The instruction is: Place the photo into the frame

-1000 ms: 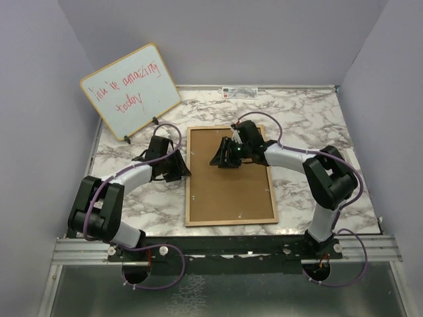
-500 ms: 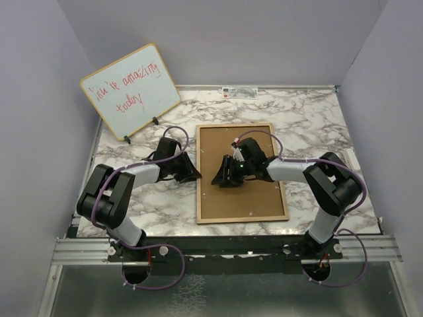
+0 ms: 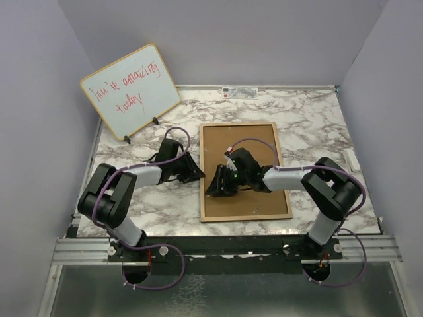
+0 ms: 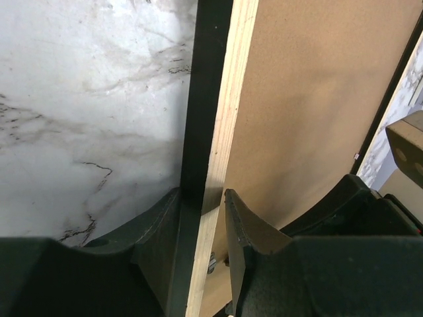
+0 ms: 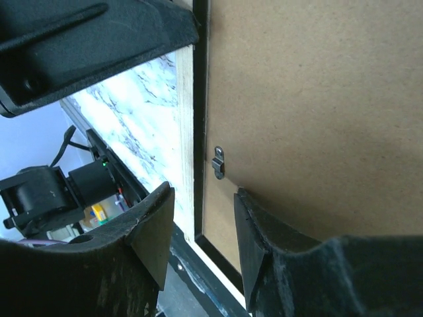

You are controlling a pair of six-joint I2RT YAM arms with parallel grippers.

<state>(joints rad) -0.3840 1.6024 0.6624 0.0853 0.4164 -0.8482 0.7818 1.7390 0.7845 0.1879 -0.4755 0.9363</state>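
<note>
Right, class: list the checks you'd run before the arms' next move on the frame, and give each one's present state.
1. Frame back side up: ok.
2. Left tool astride the left rail: ok.
3. Left tool clamped on it: cannot tell.
4. Right tool open above the clip: ok.
5. Backing board removed: not ok, it sits in the frame.
6. Photo located: not ok, none in view.

The frame lies on the table, whiteboard behind-left.
</note>
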